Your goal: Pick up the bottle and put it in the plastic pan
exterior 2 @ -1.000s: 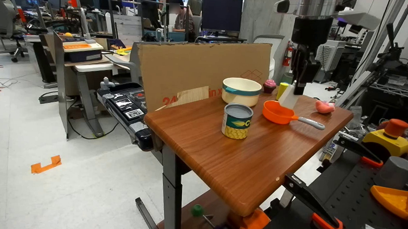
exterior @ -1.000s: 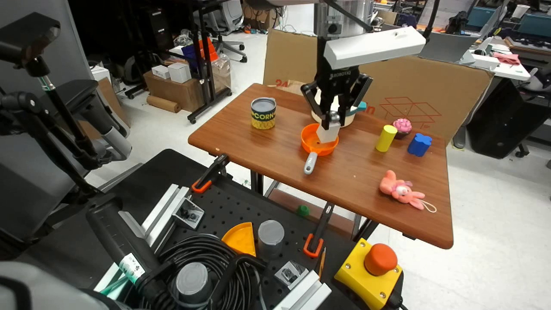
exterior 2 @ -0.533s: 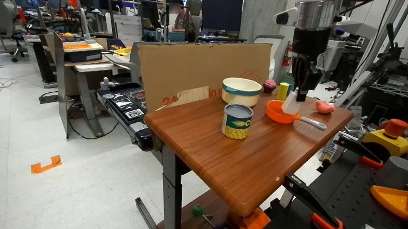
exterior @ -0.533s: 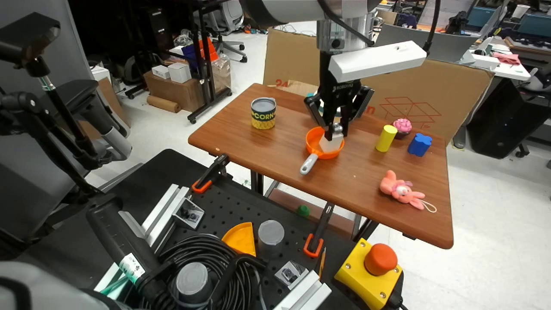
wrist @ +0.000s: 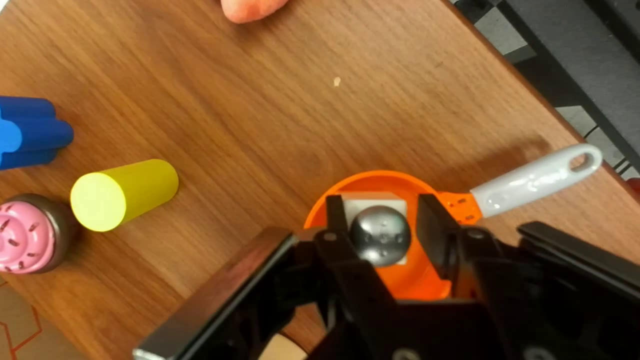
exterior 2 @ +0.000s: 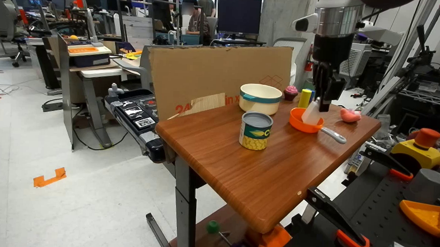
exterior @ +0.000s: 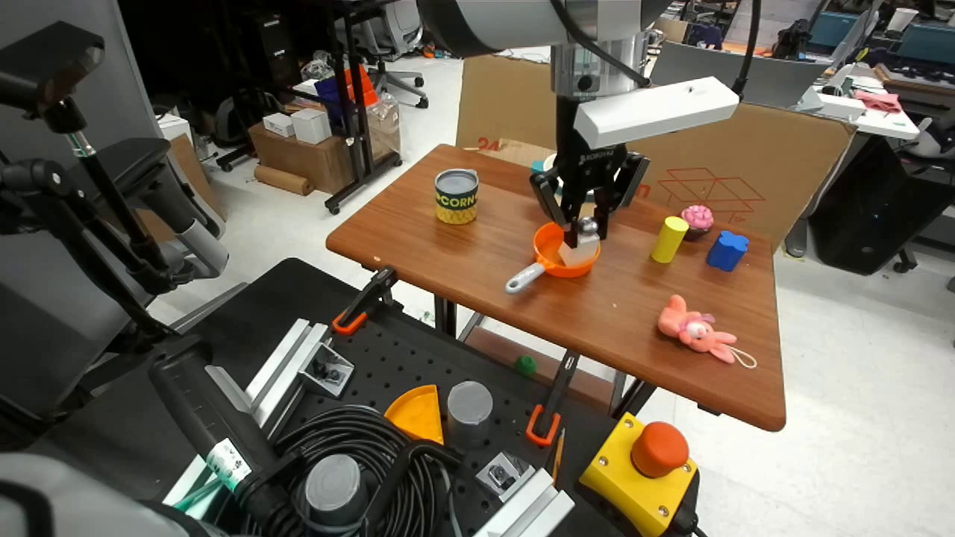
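Observation:
The small white bottle (exterior: 580,253) with a round silver top sits inside the orange plastic pan (exterior: 547,237), leaning slightly, in both exterior views. In an exterior view the bottle (exterior 2: 310,115) leans toward the gripper side, inside the pan (exterior 2: 299,126). My gripper (exterior: 588,230) points down with its fingers on either side of the bottle's silver top. In the wrist view the gripper (wrist: 383,215) shows one finger against the top and a gap to the other finger. The pan's grey handle (wrist: 540,179) points toward the table edge. The bottle's base is partly hidden by the pan wall.
A corn can (exterior: 456,198) stands on the table beside the pan. A cream bowl with a teal rim (exterior 2: 260,99) stands behind. A yellow cylinder (exterior: 670,240), a blue block (exterior: 727,251), a pink cupcake (exterior: 698,220) and a pink plush toy (exterior: 694,328) are at one end.
My gripper and the bottle have moved lower, the bottle now deeper in the pan. The pan has shifted a little and its handle has swung round.

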Action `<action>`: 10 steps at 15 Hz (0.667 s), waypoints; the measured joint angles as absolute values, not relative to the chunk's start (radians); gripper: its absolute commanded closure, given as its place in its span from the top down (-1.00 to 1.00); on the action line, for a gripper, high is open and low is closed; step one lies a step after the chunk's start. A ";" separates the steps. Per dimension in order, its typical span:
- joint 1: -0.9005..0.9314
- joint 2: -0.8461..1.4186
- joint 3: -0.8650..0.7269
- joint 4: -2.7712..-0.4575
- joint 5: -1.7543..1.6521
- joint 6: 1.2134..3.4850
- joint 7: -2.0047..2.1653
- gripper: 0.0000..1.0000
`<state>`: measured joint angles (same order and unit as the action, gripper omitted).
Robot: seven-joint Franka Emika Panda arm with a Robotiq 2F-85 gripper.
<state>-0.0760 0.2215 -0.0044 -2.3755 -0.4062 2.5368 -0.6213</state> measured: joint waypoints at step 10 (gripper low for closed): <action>-0.076 0.222 -0.005 -2.374 -0.406 2.537 -0.624 0.32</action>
<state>-0.0762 0.2215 -0.0045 -2.3741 -0.4063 2.5368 -0.6244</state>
